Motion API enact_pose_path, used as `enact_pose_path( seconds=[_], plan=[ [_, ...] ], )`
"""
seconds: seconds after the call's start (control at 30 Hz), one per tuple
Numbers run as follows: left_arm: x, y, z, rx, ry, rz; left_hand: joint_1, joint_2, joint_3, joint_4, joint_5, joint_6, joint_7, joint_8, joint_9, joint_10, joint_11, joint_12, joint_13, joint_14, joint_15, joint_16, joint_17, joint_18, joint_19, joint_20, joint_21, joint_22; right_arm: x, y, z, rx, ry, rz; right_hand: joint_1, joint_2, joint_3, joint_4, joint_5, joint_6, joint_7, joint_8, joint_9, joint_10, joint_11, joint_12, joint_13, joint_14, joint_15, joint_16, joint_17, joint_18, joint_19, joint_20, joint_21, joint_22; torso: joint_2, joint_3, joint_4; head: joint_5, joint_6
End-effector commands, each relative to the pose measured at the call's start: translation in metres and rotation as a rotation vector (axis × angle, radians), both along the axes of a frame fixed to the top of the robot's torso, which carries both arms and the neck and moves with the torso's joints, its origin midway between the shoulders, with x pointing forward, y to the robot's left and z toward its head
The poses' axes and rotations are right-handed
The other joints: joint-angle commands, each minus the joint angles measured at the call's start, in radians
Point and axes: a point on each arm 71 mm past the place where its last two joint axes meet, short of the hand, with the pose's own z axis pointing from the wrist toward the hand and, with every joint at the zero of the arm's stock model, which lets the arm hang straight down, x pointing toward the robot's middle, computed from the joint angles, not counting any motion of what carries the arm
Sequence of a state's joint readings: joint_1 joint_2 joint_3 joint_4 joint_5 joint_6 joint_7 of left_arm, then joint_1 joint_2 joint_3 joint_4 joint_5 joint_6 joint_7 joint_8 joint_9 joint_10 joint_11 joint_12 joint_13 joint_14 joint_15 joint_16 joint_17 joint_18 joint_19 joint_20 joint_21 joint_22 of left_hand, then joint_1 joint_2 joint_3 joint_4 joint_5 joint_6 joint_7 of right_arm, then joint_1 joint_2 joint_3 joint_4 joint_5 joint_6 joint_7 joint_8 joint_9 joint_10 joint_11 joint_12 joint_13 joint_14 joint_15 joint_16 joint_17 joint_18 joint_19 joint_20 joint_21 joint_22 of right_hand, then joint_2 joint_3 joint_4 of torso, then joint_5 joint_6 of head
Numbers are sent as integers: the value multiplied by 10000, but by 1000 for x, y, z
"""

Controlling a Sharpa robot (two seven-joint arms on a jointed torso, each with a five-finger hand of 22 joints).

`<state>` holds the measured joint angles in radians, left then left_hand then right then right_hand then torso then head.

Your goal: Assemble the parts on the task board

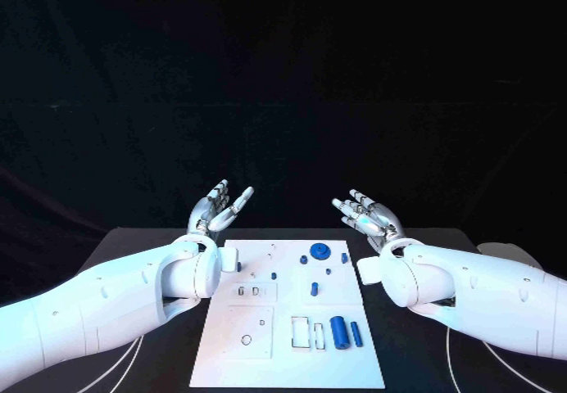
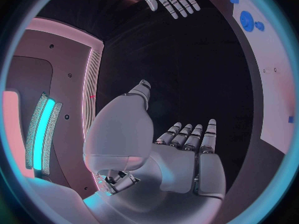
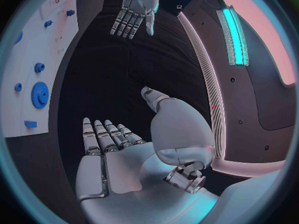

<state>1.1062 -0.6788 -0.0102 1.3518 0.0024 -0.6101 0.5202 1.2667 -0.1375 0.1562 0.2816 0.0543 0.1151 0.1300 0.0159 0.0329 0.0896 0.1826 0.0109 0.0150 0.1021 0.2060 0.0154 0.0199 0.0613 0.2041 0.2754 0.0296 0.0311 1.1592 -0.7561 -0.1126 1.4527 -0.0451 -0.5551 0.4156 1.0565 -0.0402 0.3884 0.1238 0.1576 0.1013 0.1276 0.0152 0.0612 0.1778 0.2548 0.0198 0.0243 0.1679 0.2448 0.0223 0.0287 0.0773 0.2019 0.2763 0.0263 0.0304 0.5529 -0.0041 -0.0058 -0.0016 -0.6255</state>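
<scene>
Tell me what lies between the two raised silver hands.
Nothing: in the head view the left hand and right hand have only dark background between them.

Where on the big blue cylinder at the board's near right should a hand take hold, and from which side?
Probably the cylinder at mid-length, pinched across its round sides from above. It lies flat, long axis running away from the robot, with a slimmer pin close on its right, so the right hand suits.
</scene>
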Motion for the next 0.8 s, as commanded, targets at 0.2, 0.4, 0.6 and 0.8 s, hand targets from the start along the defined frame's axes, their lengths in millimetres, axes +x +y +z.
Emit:
enact_pose_path(
  seconds=[0.2, 0.4, 0.6, 0.8],
  plan=[
    [0, -6, 4, -315, -372, -712, 528, -38, 50, 158, 49, 163, 1091, 70, 35, 70, 175, 60, 23, 137, 198, 63, 40, 117, 12, 154, 33, 20, 2, 10, -2, -132, 482, 2076, 865, 88, 281, -298, 157, 790, 1703, 298, 315, 794, 127, 146, 84, 740, 145, 197, 140, 39, 378, 176, 235, 110, 1, -2, 0, 1, 0],
    [-4, 9, 9, -343, -460, -795, 889, 344, 347, 114, 9, 1370, 1354, 427, 316, 1535, 500, 311, 192, 1643, 341, 524, 349, 86, 757, 203, 289, 143, 12, 0, 22, -1712, -1467, 1835, 1583, 40, 496, -869, 133, 2486, 1680, 913, 922, 3242, 130, 554, 270, 3246, 52, 896, 575, 285, 1412, 158, 652, 311, 338, -65, 11, -171, 22],
    [-5, 11, 16, -154, -783, -1105, 1244, 603, 559, 11, -5, 4840, 1451, 1643, 1102, 5502, 727, 1061, 449, 5168, 236, 1667, 986, 255, 3927, 157, 1275, 555, 16, -7, 34, -2310, -2106, 1800, 1831, -11, 624, -1090, 205, 3704, 1637, 1312, 1245, 5225, -41, 682, 345, 4979, -158, 1292, 807, 473, 1872, 153, 835, 354, 508, -68, 121, -246, 4],
    [-10, 14, 25, -151, -863, -1324, 1503, 573, 647, -86, -4, 6381, 1283, 2075, 1376, 7604, 373, 1108, 502, 7197, -202, 2341, 1405, 995, 5480, 139, 1873, 658, 20, -12, 45, -3048, -2695, 1945, 1976, -128, 765, -1291, 181, 4684, 1576, 1558, 1410, 6819, -180, 688, 405, 6370, -357, 1541, 947, 709, 3376, 144, 1369, 557, 735, -90, 177, -345, 18]
  ],
)
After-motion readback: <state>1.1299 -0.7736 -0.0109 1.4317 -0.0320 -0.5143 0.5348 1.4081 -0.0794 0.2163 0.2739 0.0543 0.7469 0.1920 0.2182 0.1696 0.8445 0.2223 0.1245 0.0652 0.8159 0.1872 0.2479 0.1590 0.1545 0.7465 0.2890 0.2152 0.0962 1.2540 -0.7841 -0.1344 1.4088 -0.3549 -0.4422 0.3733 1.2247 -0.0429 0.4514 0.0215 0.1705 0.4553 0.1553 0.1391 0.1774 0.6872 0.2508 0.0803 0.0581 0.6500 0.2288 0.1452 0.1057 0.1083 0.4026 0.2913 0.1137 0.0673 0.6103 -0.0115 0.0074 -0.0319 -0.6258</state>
